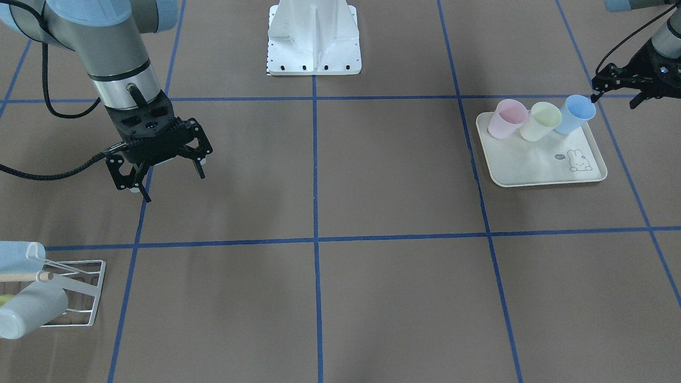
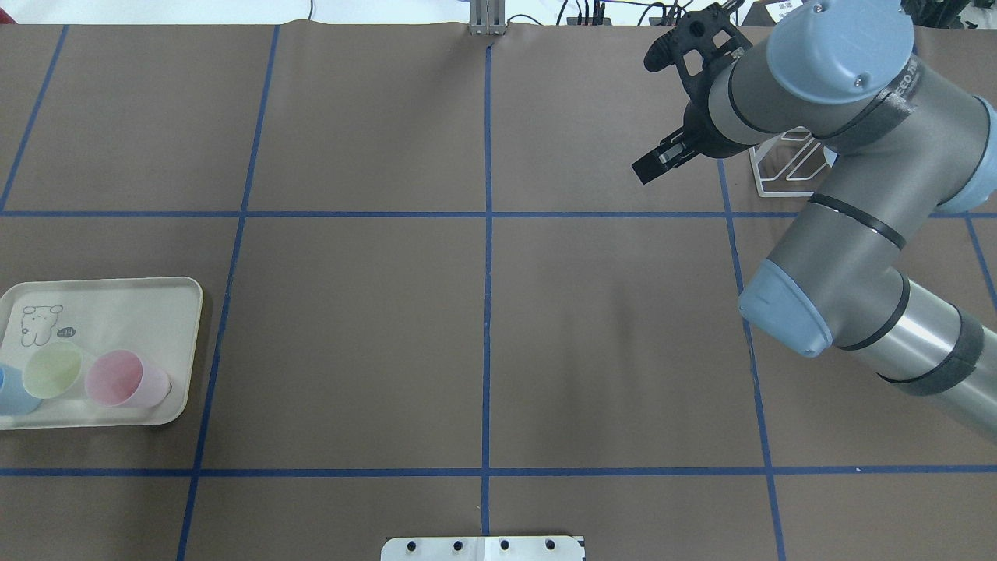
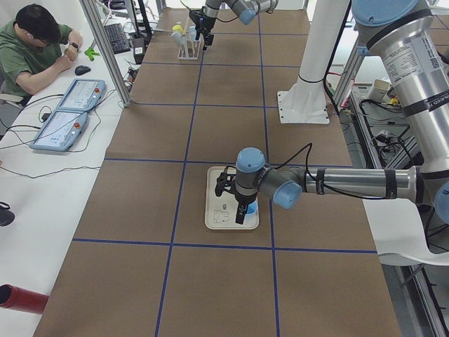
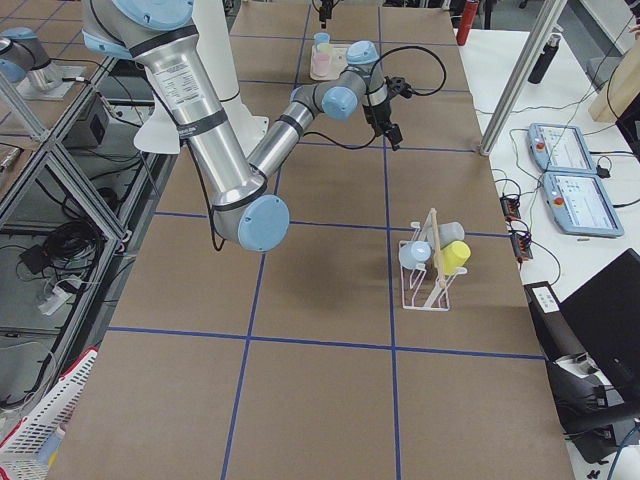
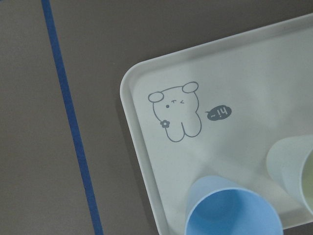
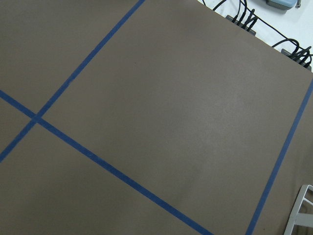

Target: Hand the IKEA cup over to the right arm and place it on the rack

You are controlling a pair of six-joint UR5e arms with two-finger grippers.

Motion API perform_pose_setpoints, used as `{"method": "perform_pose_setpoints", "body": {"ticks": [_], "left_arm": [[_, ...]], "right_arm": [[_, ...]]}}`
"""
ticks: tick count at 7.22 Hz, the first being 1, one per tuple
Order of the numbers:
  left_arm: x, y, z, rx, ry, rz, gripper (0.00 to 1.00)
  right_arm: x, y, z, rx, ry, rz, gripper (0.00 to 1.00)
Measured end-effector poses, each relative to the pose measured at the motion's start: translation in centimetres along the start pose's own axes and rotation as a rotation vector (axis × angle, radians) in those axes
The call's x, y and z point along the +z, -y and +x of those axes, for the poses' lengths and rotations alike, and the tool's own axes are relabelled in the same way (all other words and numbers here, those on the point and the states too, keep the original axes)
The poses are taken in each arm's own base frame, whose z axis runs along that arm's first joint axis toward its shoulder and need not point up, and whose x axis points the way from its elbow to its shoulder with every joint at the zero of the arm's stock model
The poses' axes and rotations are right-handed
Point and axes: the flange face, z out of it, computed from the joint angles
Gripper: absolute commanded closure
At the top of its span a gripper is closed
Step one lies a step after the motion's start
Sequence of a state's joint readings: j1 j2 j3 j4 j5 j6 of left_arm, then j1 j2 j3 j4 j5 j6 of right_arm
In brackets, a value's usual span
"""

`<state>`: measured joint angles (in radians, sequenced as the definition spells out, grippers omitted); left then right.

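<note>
Three IKEA cups stand on a cream tray (image 1: 537, 165): pink (image 1: 508, 118), green (image 1: 541, 121) and blue (image 1: 575, 113). They also show in the overhead view, pink (image 2: 125, 379), green (image 2: 53, 372) and blue (image 2: 12, 389). My left gripper (image 1: 616, 96) is open and empty, hovering at the blue cup's rim; the left wrist view shows that cup (image 5: 232, 213) just below. My right gripper (image 1: 173, 186) is open and empty above bare table, also seen overhead (image 2: 658, 109). The white wire rack (image 1: 74, 292) holds several cups, and the right arm partly hides it overhead (image 2: 787, 167).
The white robot base (image 1: 314, 42) stands at the table's middle rear. The bunny drawing (image 5: 176, 113) is on the tray's bare half. A seated operator (image 3: 35, 49) works at the far side desk. Blue tape lines grid the brown table.
</note>
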<state>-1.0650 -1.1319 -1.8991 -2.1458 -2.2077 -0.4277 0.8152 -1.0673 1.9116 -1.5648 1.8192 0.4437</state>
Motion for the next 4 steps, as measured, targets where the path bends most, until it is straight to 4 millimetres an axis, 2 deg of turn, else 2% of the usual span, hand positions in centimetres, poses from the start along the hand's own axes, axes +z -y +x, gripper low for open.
{"method": "perform_pose_setpoints", "body": {"ticks": [1, 2, 4], "left_arm": [[0.8, -0.3, -0.3, 0.009, -0.007, -0.005, 0.17], [1.4, -0.4, -0.4, 0.016, -0.017, -0.01, 0.36], [1.9, -0.4, 0.3, 0.027, -0.059, -0.033, 0.46]], "right_arm": [[0.0, 0.0, 0.0, 0.0, 0.0, -0.001, 0.0], [0.0, 0.0, 0.0, -0.001, 0.0, -0.001, 0.0], [0.0, -0.1, 0.0, -0.002, 0.001, -0.002, 0.0]]}}
